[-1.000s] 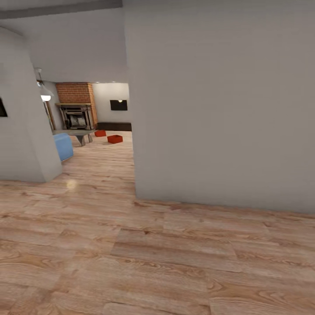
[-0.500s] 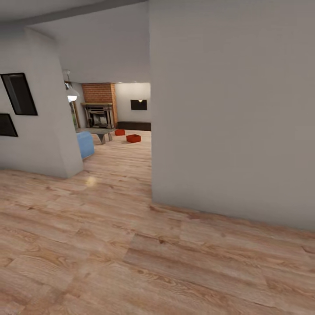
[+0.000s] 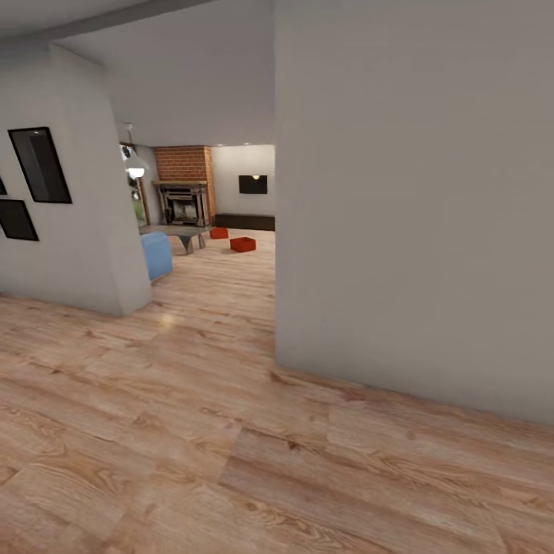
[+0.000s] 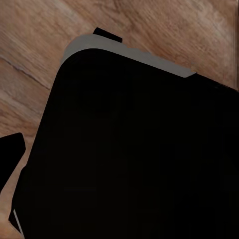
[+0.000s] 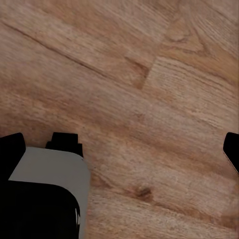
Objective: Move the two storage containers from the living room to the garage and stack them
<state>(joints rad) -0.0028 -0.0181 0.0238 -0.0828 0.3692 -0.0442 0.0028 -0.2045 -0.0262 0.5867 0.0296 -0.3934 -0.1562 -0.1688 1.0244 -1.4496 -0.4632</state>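
Containers first: two orange-red rectangular lidless boxes, one (image 3: pixel 243 244) nearer, one (image 3: pixel 219 232) behind, sit apart on light wood-plank flooring (image 3: pixel 177 431) far down the living room, near a red-brick fireplace (image 3: pixel 183 183) and low grey table (image 3: pixel 175 230). Neither is picked up; everything remains. Grey walls (image 3: pixel 415 200) frame the passage. Jaws' opening: cannot tell.

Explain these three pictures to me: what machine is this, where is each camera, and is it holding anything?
This is a simulated wheeled robot with two arms. The big picture comes from its head camera: it looks down a hallway with a wood floor, past a grey wall, into a living room with a brick fireplace. Two small red containers sit on that far floor, apart. The other two pictures come from cameras on the wrists, pointing at the floor past dark parts of the robot's own body. No fingertips show clearly, and nothing held is visible.
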